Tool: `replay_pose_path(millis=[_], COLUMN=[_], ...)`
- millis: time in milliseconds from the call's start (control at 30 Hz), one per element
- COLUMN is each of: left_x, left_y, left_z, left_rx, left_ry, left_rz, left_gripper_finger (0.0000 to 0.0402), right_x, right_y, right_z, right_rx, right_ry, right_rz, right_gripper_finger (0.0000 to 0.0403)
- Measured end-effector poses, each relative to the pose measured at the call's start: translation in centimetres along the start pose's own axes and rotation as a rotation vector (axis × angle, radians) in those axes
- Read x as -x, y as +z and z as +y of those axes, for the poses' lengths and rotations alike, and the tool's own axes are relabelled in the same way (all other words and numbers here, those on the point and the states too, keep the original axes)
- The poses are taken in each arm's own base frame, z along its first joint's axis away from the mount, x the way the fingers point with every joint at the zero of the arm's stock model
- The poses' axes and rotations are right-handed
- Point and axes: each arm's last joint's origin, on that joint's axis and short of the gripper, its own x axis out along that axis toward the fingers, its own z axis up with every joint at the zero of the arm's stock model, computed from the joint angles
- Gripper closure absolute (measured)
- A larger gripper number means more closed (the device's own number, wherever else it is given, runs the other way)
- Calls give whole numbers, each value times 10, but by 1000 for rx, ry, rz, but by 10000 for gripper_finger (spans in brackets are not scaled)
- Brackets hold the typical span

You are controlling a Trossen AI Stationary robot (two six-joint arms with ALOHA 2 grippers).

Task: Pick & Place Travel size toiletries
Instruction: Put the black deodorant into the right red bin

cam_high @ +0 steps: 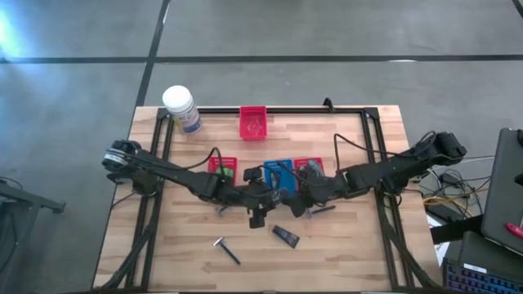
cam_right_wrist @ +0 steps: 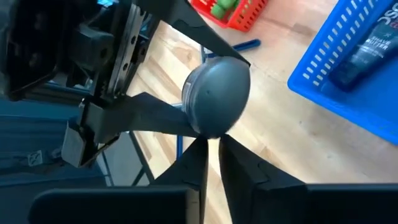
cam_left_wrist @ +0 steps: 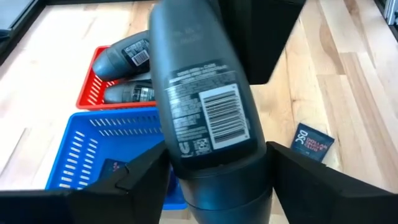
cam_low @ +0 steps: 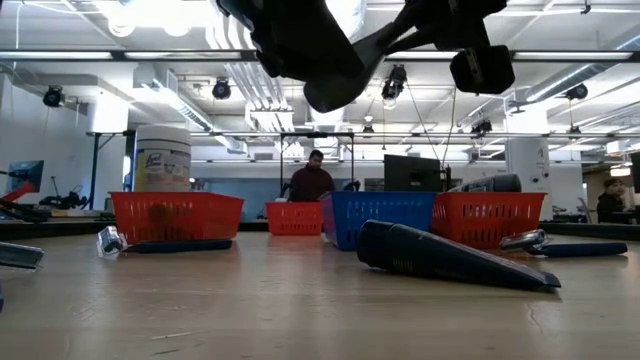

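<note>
The grey bottle (cam_left_wrist: 202, 118) filled the left wrist view, pinched in the left tool (cam_left_wrist: 205, 180) above the bench (cam_high: 351, 245), beside the blue basket (cam_left_wrist: 87, 152). The right tool (cam_right_wrist: 211, 155) was pressed together, touching its cap. Best: hold tight, move slowly.

- A dark flat tube (cam_low: 450, 258) lies on the counter (cam_low: 300, 310), right of centre.
- Behind it, left to right, stand two red baskets (cam_low: 176, 217), a blue basket (cam_low: 385, 217) and another red one.
- A white jar (cam_low: 162, 157) rises behind the leftmost basket.
- A person (cam_low: 312, 182) sits far back.
</note>
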Motion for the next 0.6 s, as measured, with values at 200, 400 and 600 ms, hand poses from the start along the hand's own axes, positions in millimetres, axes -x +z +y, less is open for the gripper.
replay_pose_path(millis=[200, 400, 600], left_x=[0, 1, 1], left_y=[0, 0, -4], left_z=[-1, -2, -2], left_rx=[-5, -6, 18], left_ry=[-16, -28, -36], left_rz=[1, 7, 45], left_gripper_finger=[160, 177, 180], right_x=[1, 3, 19], right_y=[-1, -2, 1], right_z=[0, 1, 0], right_rx=[-19, 2, 3], right_ry=[17, 36, 21], right_rz=[56, 108, 107], right_gripper_finger=[386, 302, 178])
